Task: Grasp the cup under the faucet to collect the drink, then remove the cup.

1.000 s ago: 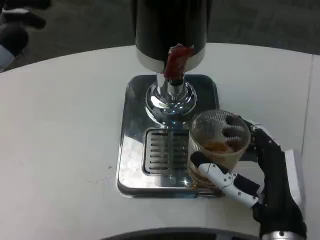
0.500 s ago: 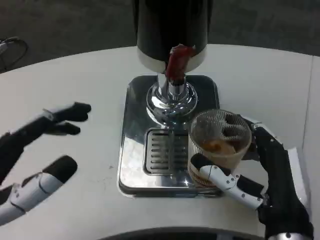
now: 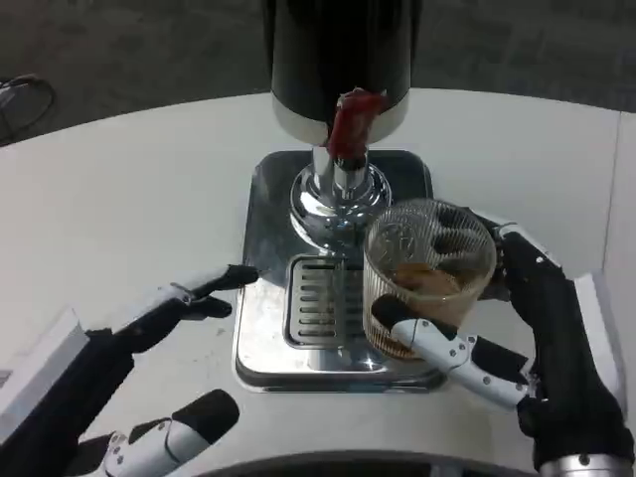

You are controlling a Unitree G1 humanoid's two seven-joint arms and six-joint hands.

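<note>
The cup (image 3: pixel 429 273), a clear ribbed one with some amber drink in the bottom, sits in the grip of the right hand (image 3: pixel 517 338): a white finger wraps across its front and dark fingers curl round its far side. It stands over the right part of the metal tray (image 3: pixel 260 338), beside the grille (image 3: pixel 320 300), a little right of and in front of the faucet (image 3: pixel 340 184). Compared with half a second ago it has shifted slightly left and toward the faucet, and it is lifted a touch off the tray. So the cup is being taken away rather than brought closer under the spout; the filling step looks finished, with only a little liquid inside.

The bigger change is the left hand (image 3: pixel 149 328). It has swung in from the left edge and now lies over the surface (image 3: pixel 129 189), fingers spread and holding nothing, its dark fingertips just at the tray's left rim. Its likely aim is the cup, which it does not yet touch.
</note>
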